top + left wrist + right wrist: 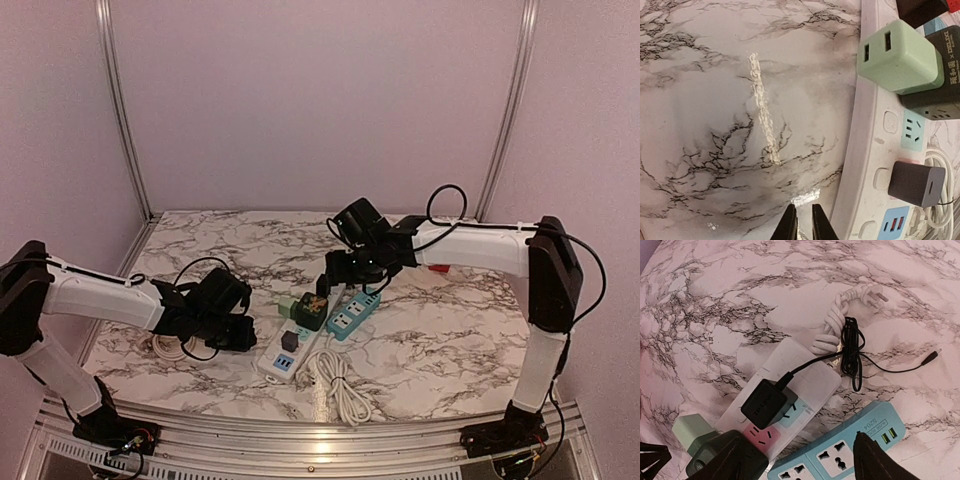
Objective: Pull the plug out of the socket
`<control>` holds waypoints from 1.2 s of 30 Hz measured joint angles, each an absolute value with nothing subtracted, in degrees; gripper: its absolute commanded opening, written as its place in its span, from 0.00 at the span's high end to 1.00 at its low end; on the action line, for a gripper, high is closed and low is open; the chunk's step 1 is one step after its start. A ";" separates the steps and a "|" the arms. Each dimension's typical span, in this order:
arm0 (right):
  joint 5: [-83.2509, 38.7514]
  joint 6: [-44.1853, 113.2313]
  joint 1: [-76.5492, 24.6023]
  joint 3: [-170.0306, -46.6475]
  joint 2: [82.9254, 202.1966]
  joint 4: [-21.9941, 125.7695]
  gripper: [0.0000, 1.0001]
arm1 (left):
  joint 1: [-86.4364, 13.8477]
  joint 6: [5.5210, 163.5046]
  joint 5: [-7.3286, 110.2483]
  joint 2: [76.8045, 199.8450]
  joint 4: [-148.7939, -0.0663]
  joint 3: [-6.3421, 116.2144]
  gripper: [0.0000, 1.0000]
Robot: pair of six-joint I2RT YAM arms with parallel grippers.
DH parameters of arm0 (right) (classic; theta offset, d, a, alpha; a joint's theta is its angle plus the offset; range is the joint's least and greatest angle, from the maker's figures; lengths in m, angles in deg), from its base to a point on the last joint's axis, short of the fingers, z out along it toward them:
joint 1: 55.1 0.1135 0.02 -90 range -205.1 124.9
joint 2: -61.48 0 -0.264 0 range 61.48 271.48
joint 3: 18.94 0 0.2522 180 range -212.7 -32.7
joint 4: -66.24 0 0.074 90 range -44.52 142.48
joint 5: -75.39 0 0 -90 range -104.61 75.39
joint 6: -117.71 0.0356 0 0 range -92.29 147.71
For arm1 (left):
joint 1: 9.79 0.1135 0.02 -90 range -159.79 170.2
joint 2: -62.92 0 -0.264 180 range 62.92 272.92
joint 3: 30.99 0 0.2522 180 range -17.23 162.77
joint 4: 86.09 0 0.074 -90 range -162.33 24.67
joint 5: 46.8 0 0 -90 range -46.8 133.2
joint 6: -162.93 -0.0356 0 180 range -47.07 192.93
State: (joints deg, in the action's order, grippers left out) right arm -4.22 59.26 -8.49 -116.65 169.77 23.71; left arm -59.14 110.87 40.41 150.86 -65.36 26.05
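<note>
A white power strip (300,340) lies at the table's middle. It carries a black adapter plug (767,402) with a black cord, a pale green adapter (897,50), a dark adapter (935,95) and a small grey cube charger (916,184). My right gripper (802,465) is wide open above the strip's far end. Its left finger hangs over the dark adapter, and its right finger over the blue strip. It touches nothing. My left gripper (804,222) is nearly shut and empty, low over the marble just left of the white strip.
A blue power strip (840,455) lies beside the white one on its right. A coiled white cable with its plug (840,325) and a thin black cord (852,352) lie beyond the strips. Another white cable coil (340,385) lies near the front edge.
</note>
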 measured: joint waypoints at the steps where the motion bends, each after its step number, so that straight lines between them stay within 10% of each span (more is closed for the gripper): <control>1: -4.06 59.26 -8.49 -116.41 169.38 23.73 0.29 | -59.92 111.19 40.56 151.58 -65.96 26.05 0.87; 24: -3.78 57.23 -12.80 -106.44 160.87 24.56 0.28 | -74.57 111.00 46.75 176.32 -67.33 57.64 0.88; 36: -3.69 55.98 -10.98 -114.22 167.17 22.79 0.34 | -69.41 111.19 46.93 164.39 -67.75 46.64 0.87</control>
